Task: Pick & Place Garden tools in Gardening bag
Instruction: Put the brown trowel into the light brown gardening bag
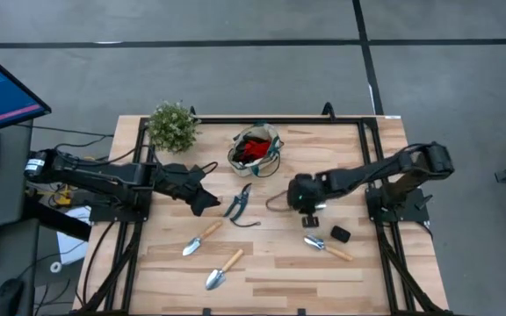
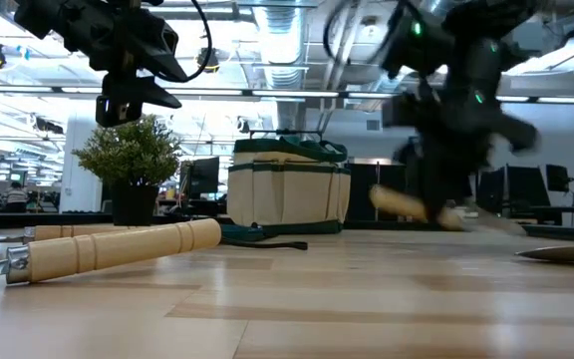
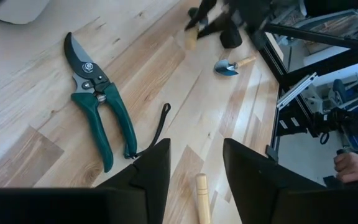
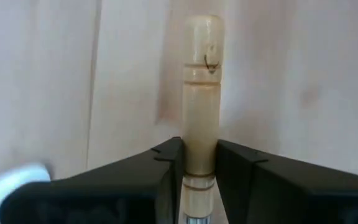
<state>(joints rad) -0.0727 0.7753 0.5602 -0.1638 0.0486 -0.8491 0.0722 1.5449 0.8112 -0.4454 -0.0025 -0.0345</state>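
Observation:
The beige gardening bag point(image 1: 255, 151) with green trim stands at the far middle of the table, red gloves point(image 1: 253, 146) inside it. Green-handled pruning shears point(image 1: 240, 204) lie in front of it, also in the left wrist view point(image 3: 95, 99). Three wooden-handled trowels lie on the table: two at the near left point(image 1: 202, 237) point(image 1: 224, 269) and one at the near right point(image 1: 328, 247). My right gripper point(image 1: 304, 200) is shut on a fourth wooden-handled tool point(image 4: 201, 93). My left gripper point(image 3: 194, 168) is open and empty, just left of the shears. My right gripper pinches the tool's wooden handle between its two fingers point(image 4: 169, 168), on the part near the metal collar point(image 4: 199, 177). The handle runs forward along the fingers, its rounded free end point(image 4: 204, 34) past the fingertips. In the low view the handle point(image 2: 407, 204) is tilted just above the table.
A bushy green plant point(image 1: 172, 125) stands at the far left. A small black lump point(image 1: 340, 234) lies beside the near-right trowel. The table's black frame rails point(image 1: 372, 149) run along its edges. A person's hand point(image 3: 356, 165) shows beyond the table.

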